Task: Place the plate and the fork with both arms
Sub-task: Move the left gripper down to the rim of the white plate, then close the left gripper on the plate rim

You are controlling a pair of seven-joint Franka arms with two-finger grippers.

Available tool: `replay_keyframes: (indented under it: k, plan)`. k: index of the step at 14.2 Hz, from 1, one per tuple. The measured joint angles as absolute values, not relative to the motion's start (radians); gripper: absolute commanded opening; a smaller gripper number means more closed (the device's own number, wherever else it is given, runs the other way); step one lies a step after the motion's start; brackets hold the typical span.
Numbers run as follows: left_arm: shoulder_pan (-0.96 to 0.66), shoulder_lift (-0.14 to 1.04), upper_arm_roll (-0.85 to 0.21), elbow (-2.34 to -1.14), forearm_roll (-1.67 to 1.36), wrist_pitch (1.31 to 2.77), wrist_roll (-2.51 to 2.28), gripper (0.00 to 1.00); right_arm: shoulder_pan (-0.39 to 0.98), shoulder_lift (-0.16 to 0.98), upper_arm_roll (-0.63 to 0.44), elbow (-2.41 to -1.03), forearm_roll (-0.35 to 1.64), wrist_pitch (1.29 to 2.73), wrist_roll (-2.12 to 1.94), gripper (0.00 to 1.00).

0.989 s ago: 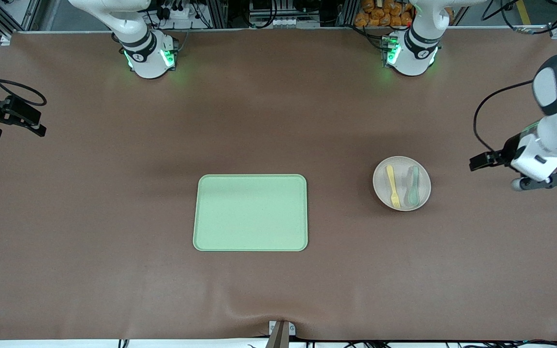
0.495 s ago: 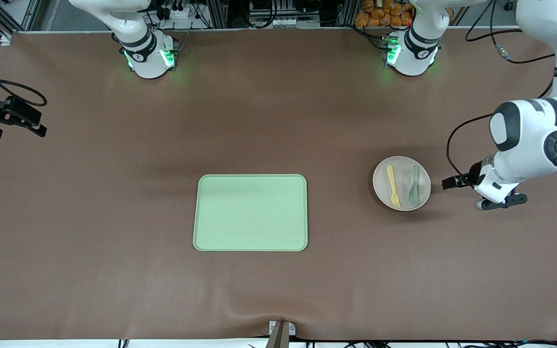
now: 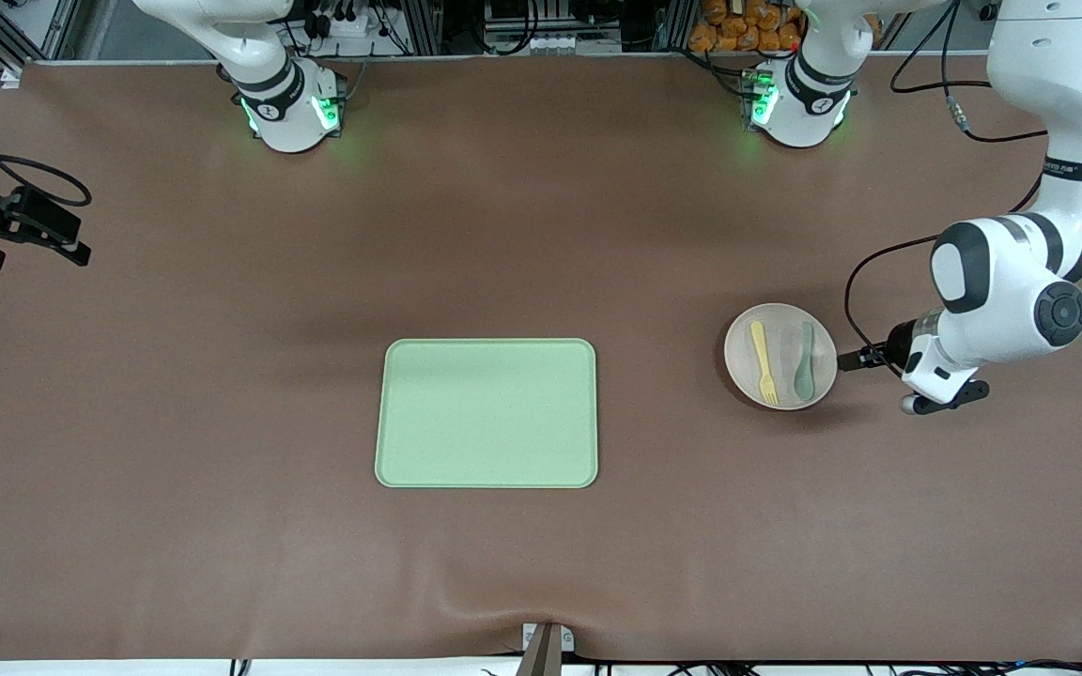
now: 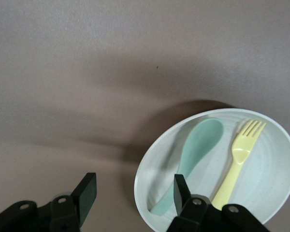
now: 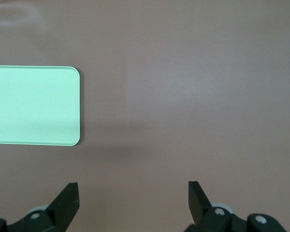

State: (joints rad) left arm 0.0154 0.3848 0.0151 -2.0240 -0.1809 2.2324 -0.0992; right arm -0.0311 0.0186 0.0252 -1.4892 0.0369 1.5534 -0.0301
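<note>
Left gripper (image 3: 856, 358): front view puts it low at the plate (image 3: 780, 357), right at the rim edge toward the left arm's end of the tabletop (image 3: 541, 235). Whether it touches the rim cannot be told from here. Compared with the two earlier front pictures, the left arm has swung in from the tabletop's end and come down to the plate; one second ago it stood well apart, half a second ago near. Plate, fork (image 3: 764, 361) and spoon (image 3: 803, 360) lie where they lay before. Tray (image 3: 486, 413) unmoved, nothing on it, well apart from the left gripper toward the middle of the tabletop. Right gripper (image 3: 15, 230) waits at the right arm's end of the tabletop, unchanged.

Left wrist view: the gripper's fingers (image 4: 85, 195) stand apart with the plate rim (image 4: 140, 183) between them, one finger outside the plate, the other over the spoon's handle end (image 4: 159, 205). Nothing gripped yet. Fork (image 4: 238, 162) lies in the plate beside the spoon, farther from the gripper.

Judgement: approach done, rim grasp about to begin. Plate not yet lifted, so the task is at its start.

Right wrist view: right gripper (image 5: 133, 200) wide apart, holding nothing, bare tabletop under it; one end of the tray (image 5: 38, 106) shows ahead of it.
</note>
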Motion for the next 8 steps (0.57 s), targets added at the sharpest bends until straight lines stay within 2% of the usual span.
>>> replay_keyframes:
  k: [6, 8]
  plan:
    - [0.015, 0.397, 0.015, -2.074, -0.181, 2.272, -0.099, 0.71, -0.031, 0.019, 0.025, -1.489, 0.037, 1.553, -0.030, 1.00]
    - [0.015, 0.404, 0.014, -2.097, -0.181, 2.309, -0.099, 0.59, -0.031, 0.019, 0.025, -1.489, 0.037, 1.553, -0.030, 1.00]
